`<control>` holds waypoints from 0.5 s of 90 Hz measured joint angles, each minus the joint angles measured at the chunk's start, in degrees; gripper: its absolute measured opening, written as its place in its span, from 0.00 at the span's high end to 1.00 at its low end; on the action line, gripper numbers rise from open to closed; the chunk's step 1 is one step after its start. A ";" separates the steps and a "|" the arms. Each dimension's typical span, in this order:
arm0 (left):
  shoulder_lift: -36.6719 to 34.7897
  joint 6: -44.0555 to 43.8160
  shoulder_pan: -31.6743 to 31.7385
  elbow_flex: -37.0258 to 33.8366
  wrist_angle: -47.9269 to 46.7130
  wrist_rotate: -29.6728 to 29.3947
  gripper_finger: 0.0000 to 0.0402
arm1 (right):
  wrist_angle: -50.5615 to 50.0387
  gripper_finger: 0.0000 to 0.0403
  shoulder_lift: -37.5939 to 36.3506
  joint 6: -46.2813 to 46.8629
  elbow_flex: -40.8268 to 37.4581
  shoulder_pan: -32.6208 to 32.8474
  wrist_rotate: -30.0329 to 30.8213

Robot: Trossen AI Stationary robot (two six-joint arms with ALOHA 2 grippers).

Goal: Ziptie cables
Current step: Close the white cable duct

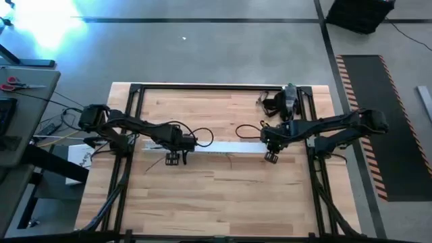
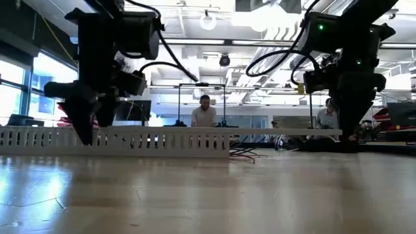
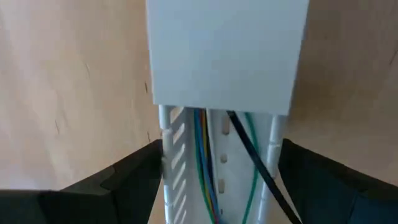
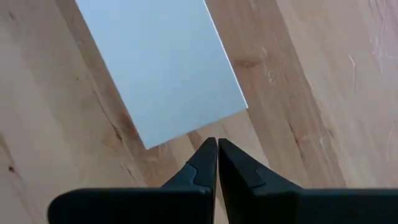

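Note:
A long white slotted channel [image 1: 202,148] lies across the table's middle. Blue, yellow, green and black cables [image 3: 205,155] run inside its open part. A flat white cover strip [image 3: 227,50] lies on the rest of it, and its free end [image 4: 186,106] reaches past the channel toward the right. My left gripper [image 1: 174,159] points down at the channel's left part with a finger on each side. My right gripper [image 4: 217,144] is shut, its tips just off the cover strip's right end. In the low view that end [image 2: 325,132] hangs above the table. My left gripper has the slotted channel's two side walls [image 3: 166,163] between its two fingers [image 3: 140,180], just before the cover strip's end. The fingers come from above and lie across the channel, which rests flat on the table. Whether my right gripper touches the cover strip's end, I cannot tell.
A dark device [image 1: 287,101] with looped black cords sits at the table's far right. Dark frame rails [image 1: 135,101] border the wooden top. Loose wire ends [image 2: 244,155] stick out near the channel's end. People sit in the room beyond the table.

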 joint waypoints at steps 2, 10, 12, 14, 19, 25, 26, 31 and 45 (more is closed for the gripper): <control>0.00 0.01 0.00 -0.28 0.52 0.02 0.28 | 0.00 1.00 0.00 -0.01 0.00 0.01 -0.03; 0.00 -0.07 0.00 -0.60 1.27 0.30 0.28 | 0.00 1.00 0.00 0.02 0.00 0.00 -0.64; 0.00 -0.22 0.00 -0.60 1.31 0.30 0.28 | -0.02 1.00 0.00 0.02 0.00 0.00 -0.77; 0.00 -0.28 0.00 -0.60 1.34 0.32 0.28 | -0.03 1.00 0.00 -0.01 0.00 0.00 -0.91; 0.00 -0.29 0.00 -0.60 1.43 0.32 0.28 | 0.00 1.00 0.00 -0.11 0.00 0.02 -1.05; 0.00 -0.20 0.00 -0.60 1.82 0.37 0.28 | 0.15 1.00 0.00 0.02 0.00 0.00 -1.03; 0.00 -0.11 0.00 -0.60 1.92 0.40 0.28 | 0.23 1.00 0.00 0.02 0.00 0.00 -1.03; 0.02 0.19 0.00 -0.60 2.71 0.43 0.28 | 0.78 1.00 0.00 0.04 0.00 0.00 -1.04; 0.02 0.14 0.00 -0.60 4.20 0.46 0.28 | 1.70 1.00 0.00 0.04 0.00 0.00 -1.03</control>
